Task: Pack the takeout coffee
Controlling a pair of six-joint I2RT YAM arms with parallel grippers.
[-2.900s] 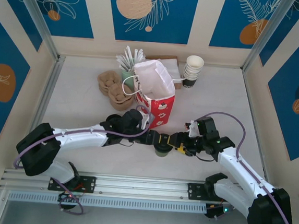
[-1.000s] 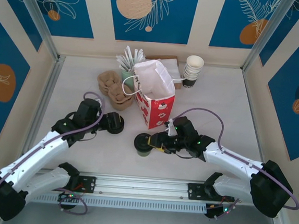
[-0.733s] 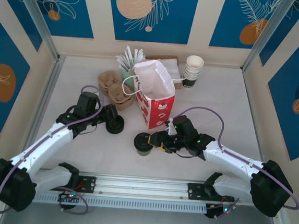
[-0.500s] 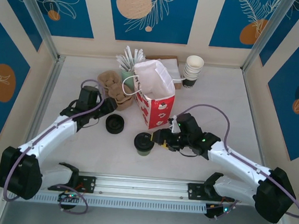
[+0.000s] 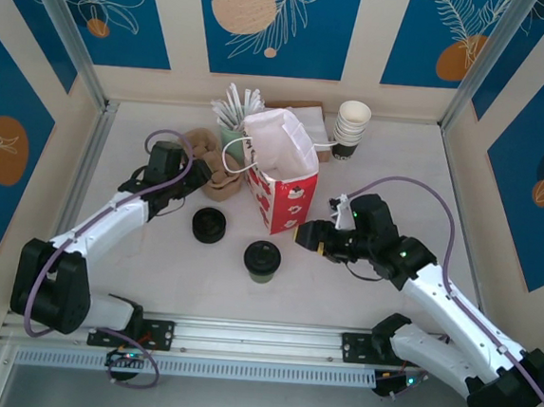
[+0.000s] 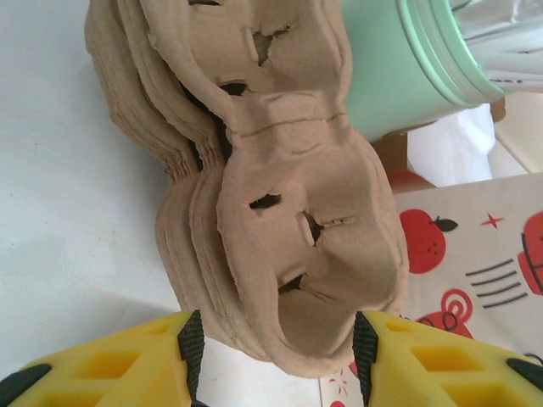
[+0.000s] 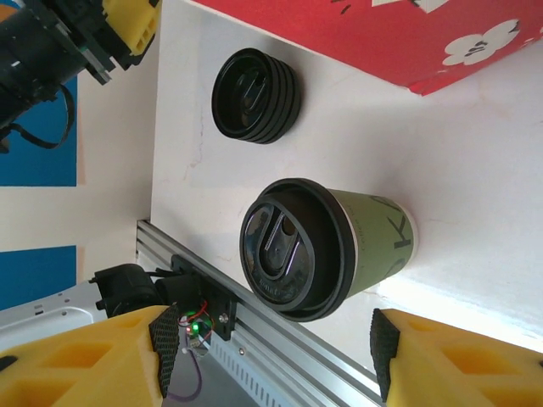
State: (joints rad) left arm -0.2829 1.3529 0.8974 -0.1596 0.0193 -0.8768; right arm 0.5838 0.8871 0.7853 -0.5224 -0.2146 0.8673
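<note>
Coffee [image 5: 262, 260]: upright on the counter [image 5: 389, 176], black lid seated on the rim. Position in the top view: 6 o'clock of the bag [image 5: 282, 181], near it but apart. Nothing touching the coffee. In the right wrist view: green wall with dark lettering, lid facing the camera.

Lids [image 5: 208, 225]: low black stack, flat on the counter at 10 o'clock of the coffee, near but apart.

Bag: red with white print, standing upright with the mouth open, white lining and handles visible at the top.

Trays [image 5: 209, 165]: brown pulp stack at 9 o'clock of the bag, just beside it. Mint pot [image 5: 228, 141] with white packets at 12 o'clock of the trays.

Cups [image 5: 351, 129]: white stack at 1 o'clock of the bag, close to the back wall.

Left jaws: spread, at 9 o'clock of the trays in the top view. In the left wrist view, yellow fingers [image 6: 102, 369] at either side of the near end of the stack. Contact with the pulp not discernible.

Right jaws: spread and empty, at 2 o'clock of the coffee, apart from it, near the lower front corner of the bag. In the right wrist view, yellow fingers [image 7: 76, 360] in both lower corners, coffee beyond the tips and lids farther off.
</note>
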